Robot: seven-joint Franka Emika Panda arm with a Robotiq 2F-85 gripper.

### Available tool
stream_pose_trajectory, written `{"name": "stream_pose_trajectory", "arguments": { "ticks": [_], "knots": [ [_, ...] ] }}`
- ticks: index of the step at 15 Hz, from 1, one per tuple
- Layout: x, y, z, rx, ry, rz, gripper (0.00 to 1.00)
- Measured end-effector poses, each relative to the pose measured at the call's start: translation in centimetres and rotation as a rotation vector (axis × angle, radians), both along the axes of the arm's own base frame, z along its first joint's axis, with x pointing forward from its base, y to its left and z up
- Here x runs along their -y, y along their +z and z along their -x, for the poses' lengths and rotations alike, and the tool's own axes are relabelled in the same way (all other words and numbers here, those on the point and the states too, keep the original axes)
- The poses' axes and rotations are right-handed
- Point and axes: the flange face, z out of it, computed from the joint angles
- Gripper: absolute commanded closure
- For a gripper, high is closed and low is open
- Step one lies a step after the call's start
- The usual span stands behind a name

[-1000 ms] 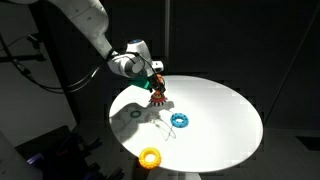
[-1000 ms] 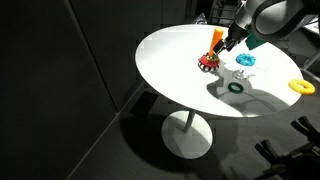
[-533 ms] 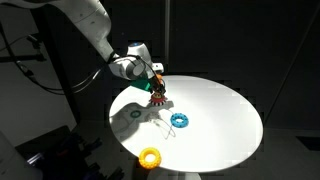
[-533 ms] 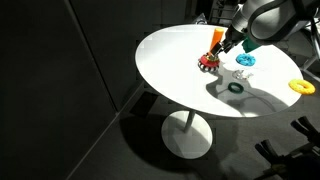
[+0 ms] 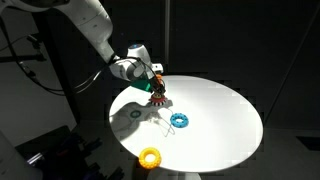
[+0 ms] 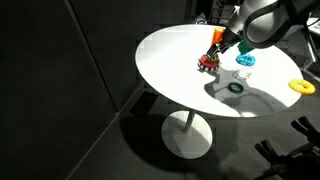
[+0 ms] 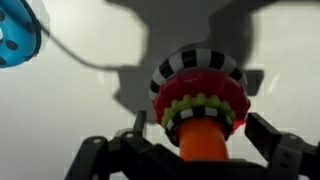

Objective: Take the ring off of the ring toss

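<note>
- As seen from the wrist, straddles peg (image 7: 203,146) with gripper (image 7: 197,128) spread open, a finger on each side, to bracket ring (image 7: 200,92).
- Finds ring seated low round peg, above checkered base (image 7: 197,65); seemingly untouched, though blur hides contact.
- Calls for closing, then lifting straight up.

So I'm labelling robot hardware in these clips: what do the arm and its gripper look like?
The arm has rounded white shells with darker bands at the joints. Its end is a grey-and-black block carrying a small teal-green patch. The gripper has two black fingers built from angular, linked segments. No markings are readable at this size.
</note>
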Motion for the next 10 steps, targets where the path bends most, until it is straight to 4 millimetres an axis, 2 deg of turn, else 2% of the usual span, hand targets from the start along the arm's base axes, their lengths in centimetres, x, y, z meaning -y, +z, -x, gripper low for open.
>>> {"name": "stream_pose_trajectory", "arguments": {
  "ticks": [3,4,5,6,9,10],
  "knots": [
    [-0.1,-0.16,-0.12,0.009,0.002,-0.001,0.03],
    [-0.12,-0.19,-0.2,0.012,0.003,-0.001,0.19],
    [-0.14,-0.21,-0.29,0.017,0.003,-0.002,0.27],
    [-0.16,-0.22,-0.37,0.024,0.004,-0.002,0.3],
    [-0.28,-0.15,-0.55,0.044,0.007,-0.003,0.56],
    [-0.32,0.05,-0.69,0.054,0.008,-0.003,0.58]
  ]
}}
